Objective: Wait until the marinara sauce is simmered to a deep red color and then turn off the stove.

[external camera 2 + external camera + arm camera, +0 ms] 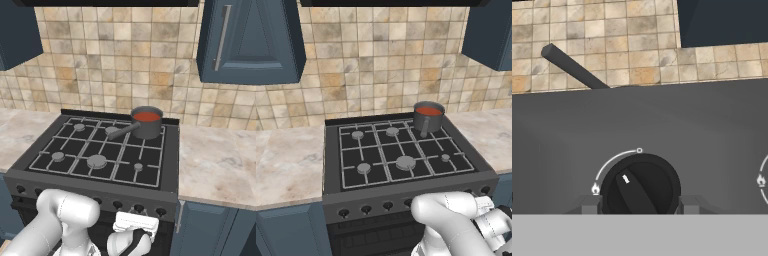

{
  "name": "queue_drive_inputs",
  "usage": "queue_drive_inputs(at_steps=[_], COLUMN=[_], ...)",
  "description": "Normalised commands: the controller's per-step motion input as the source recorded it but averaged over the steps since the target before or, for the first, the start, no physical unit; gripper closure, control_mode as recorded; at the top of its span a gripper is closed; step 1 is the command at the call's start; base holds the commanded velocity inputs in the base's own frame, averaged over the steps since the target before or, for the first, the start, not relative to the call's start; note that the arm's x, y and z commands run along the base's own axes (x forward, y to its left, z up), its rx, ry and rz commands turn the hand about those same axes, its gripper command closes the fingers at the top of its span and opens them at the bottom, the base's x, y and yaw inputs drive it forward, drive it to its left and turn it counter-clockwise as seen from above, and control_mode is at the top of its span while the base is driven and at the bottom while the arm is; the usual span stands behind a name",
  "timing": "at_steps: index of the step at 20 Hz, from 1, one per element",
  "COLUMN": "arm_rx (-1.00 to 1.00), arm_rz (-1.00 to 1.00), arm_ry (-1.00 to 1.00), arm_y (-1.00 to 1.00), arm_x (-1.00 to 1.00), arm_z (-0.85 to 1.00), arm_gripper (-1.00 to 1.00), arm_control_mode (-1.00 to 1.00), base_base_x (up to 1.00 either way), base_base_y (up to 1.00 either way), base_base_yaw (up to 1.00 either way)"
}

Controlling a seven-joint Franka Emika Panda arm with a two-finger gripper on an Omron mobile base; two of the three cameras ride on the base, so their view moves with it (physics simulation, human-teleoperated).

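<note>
We see the marinara sauce (429,110), a smooth orange-red round filling a small grey saucepan (147,127) on the back right burner of the stove (401,155). Our gripper (639,204) sits open around a black knob (640,186) at the stove's front, its white mark tilted left of the top. Marble counters (215,165), beige tile and blue cabinets (227,40) surround it.

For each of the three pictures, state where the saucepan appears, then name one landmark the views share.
Left base view: saucepan upper right of centre, on the stove's back right burner.
Right base view: saucepan just above centre, back right burner.
Hand view: its dark handle slants at upper left.
Shared landmark: the beige tiled wall.
</note>
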Motion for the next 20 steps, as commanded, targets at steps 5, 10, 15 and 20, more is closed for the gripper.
queue_drive_inputs(at_steps=[5,10,15,20], arm_rx=[0.0,0.0,0.0,0.0], arm_rz=[0.0,0.0,0.0,0.0], arm_ry=[0.0,0.0,0.0,0.0], arm_y=[0.0,0.0,0.0,0.0], arm_x=[0.0,0.0,0.0,0.0], arm_z=[0.0,0.0,0.0,0.0], arm_gripper=[1.0,1.0,1.0,1.0], arm_control_mode=[-1.0,-1.0,-1.0,-1.0], base_base_x=[0.0,0.0,0.0,0.0], base_base_y=[0.0,0.0,0.0,0.0], base_base_yaw=[0.0,0.0,0.0,0.0])
